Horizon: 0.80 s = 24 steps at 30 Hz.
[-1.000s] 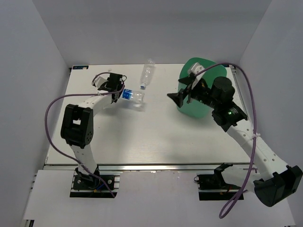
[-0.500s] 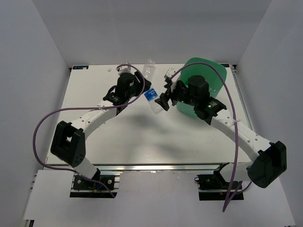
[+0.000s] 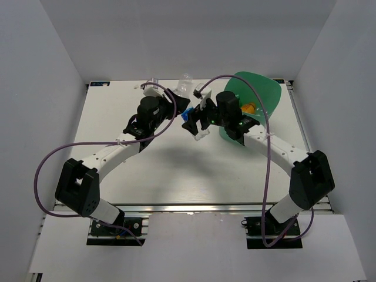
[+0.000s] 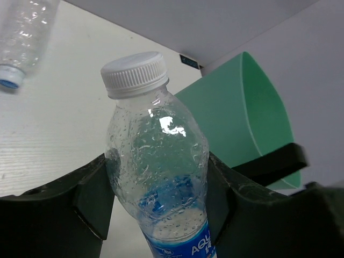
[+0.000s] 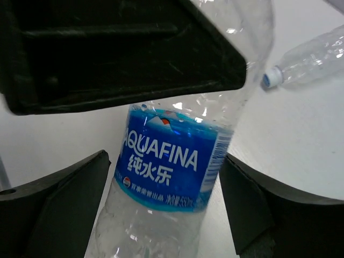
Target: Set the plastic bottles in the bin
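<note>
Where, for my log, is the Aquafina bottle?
Top view, rear centre: the Aquafina bottle is in the left end effector, right end effector straddling it, left of the mint-green bin.

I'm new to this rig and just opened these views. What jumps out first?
Mid-table, the left claw clamps a clear white-capped bottle while the right claw straddles its blue label, grip unclear. Behind them at the far right sits the mint-green bin, something orange inside; another clear bottle lies at the far edge.

Blue-labelled clear bottle (image 4: 161, 177) (white cap (image 4: 134, 72)); bin (image 4: 242, 118) seemingly mint-green.
</note>
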### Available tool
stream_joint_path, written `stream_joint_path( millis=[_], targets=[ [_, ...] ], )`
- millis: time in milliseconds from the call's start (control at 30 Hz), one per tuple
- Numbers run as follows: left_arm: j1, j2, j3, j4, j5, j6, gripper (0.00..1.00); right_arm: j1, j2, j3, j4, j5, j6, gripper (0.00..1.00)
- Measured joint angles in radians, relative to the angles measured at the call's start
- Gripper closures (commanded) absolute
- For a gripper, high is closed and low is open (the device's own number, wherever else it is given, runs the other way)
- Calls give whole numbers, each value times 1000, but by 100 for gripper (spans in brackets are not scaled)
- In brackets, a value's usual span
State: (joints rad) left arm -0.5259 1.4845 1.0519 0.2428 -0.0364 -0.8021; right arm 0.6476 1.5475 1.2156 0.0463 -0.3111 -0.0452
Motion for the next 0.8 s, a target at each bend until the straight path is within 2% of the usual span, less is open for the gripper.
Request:
stream_joint_path(
  millis=[100, 133, 167, 200, 233, 267, 300, 333, 567, 700, 800],
  targets=[
    [-1, -2, -1, 31, 15, 8, 100, 0, 31, 11, 1, -40, 37, 31],
    [0, -2, -4, 35, 22, 12, 97, -2, 35, 16, 0, -43, 48, 45],
    [3, -2, -5, 40, 28, 19, 88, -6, 38, 21, -2, -40, 63, 50],
    [3, -3, -4, 44, 30, 29, 50, -10, 39, 23, -5, -37, 69, 55],
    [3, -3, -3, 47, 33, 41, 35, -14, 38, 23, -7, -38, 76, 65],
    [3, -3, 2, 44, 42, 55, 25, -14, 37, 23, -10, -34, 80, 67],
    [3, -3, 11, 33, 50, 75, 5, -13, 35, 23, -14, -27, 89, 70],
    [3, -3, 21, 23, 60, 88, 2, -15, 31, 23, -19, -17, 90, 73],
    [-6, -45, 123, -77, 64, 199, 2, -62, -76, 23, -54, 9, 75, 79],
    [-39, -82, 190, -143, 13, 251, 2, -93, -136, 29, -59, -13, 63, 81],
    [0, -128, 191, -192, -76, 281, 2, -169, -154, 57, -74, -10, 71, 83]
  ],
)
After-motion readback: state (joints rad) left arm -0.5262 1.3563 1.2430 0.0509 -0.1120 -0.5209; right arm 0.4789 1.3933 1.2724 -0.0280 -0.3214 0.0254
